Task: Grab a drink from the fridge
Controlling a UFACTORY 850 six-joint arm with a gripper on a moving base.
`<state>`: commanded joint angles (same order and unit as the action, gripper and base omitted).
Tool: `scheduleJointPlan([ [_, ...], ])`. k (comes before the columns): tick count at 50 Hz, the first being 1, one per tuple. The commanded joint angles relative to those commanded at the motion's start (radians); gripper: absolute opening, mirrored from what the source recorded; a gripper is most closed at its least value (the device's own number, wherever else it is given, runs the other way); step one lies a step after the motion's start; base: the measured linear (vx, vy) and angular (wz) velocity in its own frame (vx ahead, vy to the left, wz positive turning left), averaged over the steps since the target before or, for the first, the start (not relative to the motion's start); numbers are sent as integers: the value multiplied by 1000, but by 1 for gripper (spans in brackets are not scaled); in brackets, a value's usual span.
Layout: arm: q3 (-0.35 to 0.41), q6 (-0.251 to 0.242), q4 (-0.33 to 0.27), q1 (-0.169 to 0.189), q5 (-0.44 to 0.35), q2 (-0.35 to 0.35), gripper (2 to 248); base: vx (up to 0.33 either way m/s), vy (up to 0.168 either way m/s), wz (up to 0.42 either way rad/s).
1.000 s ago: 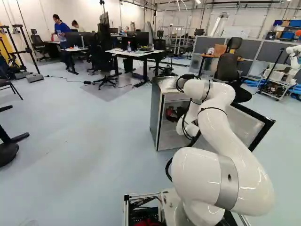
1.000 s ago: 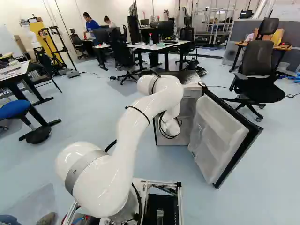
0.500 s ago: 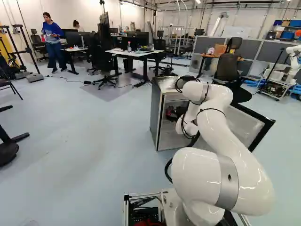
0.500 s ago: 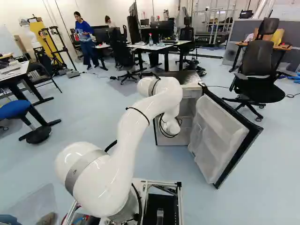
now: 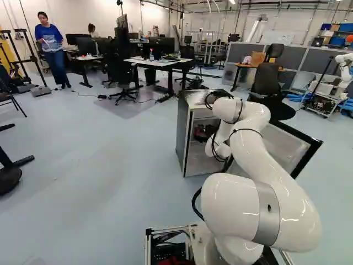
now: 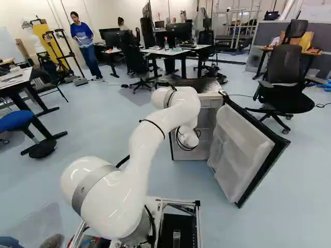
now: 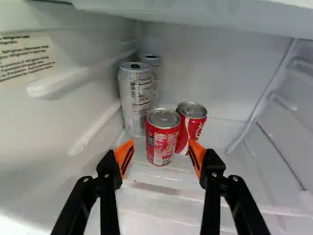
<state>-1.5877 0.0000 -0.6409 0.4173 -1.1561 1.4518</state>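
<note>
Now | tool: wide | ahead in fridge: 2 red cans, 2 silver cans

The fridge shelf bears four upright cans.

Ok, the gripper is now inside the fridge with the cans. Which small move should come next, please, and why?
I would probably ease the gripper slightly forward, toward the nearer red can. It is open, and that can stands ahead, lined up with the gap. Go gently: the other red can is close beside it, behind one finger's tip.
</note>
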Motion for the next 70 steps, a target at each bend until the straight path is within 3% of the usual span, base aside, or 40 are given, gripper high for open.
scheduleJointPlan([
  [37,-127,0,0,-34,16,68,167,0,0,0],
  [57,-129,0,0,-39,16,69,167,0,0,0],
  [58,-129,0,0,-39,16,69,152,0,0,0],
  [63,-129,0,0,-39,16,69,152,0,0,0],
  [64,-129,0,0,-39,16,69,113,0,0,0],
  [68,-129,0,0,-39,16,69,113,0,0,0],
  [69,-129,0,0,-39,16,69,97,0,0,0],
  [70,-129,0,0,-39,16,69,97,0,0,0],
])
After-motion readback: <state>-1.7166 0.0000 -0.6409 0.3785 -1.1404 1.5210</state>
